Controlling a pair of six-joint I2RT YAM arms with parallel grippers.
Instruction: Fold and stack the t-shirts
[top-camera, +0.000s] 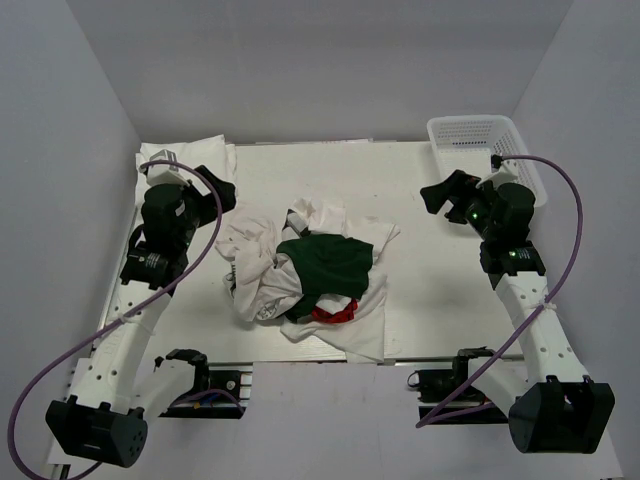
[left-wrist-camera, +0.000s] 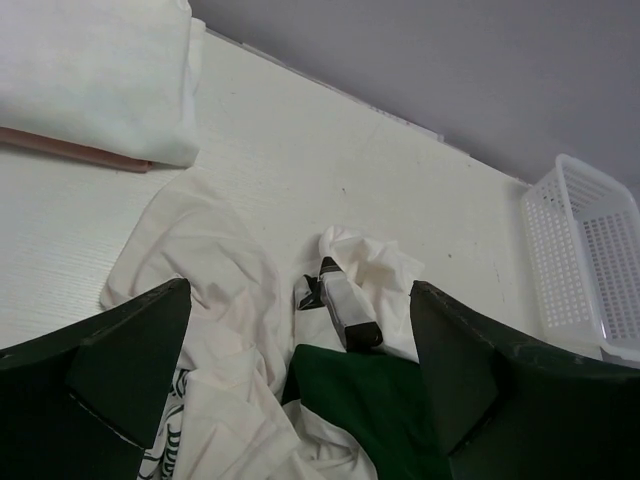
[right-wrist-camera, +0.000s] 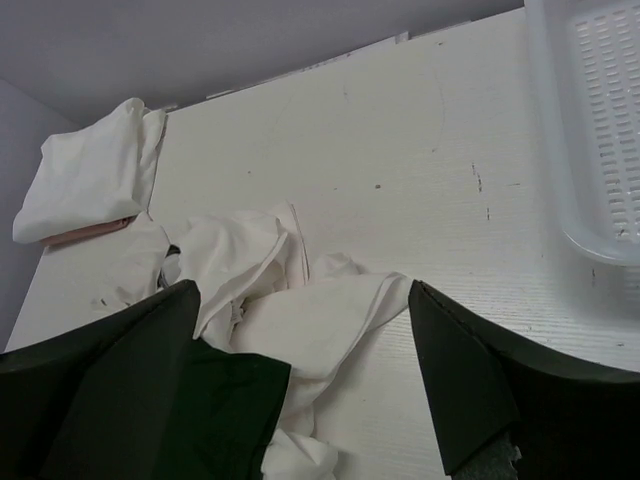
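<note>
A crumpled pile of t-shirts (top-camera: 300, 275) lies in the middle of the table. It is mostly white cloth (left-wrist-camera: 210, 260), with a dark green shirt (top-camera: 330, 262) on top and a bit of red print (top-camera: 335, 313) at its near side. One folded white t-shirt (top-camera: 205, 157) rests at the back left corner. My left gripper (top-camera: 222, 190) hovers open just left of the pile, nothing between its fingers (left-wrist-camera: 100, 380). My right gripper (top-camera: 445, 192) hangs open to the right of the pile, also empty. The green shirt (right-wrist-camera: 220, 400) shows low in the right wrist view.
A white plastic lattice basket (top-camera: 480, 140) stands at the back right corner, close behind the right gripper. Grey walls enclose the table (top-camera: 400, 180) on three sides. The folded shirt (left-wrist-camera: 100, 70) lies on a folded pinkish cloth.
</note>
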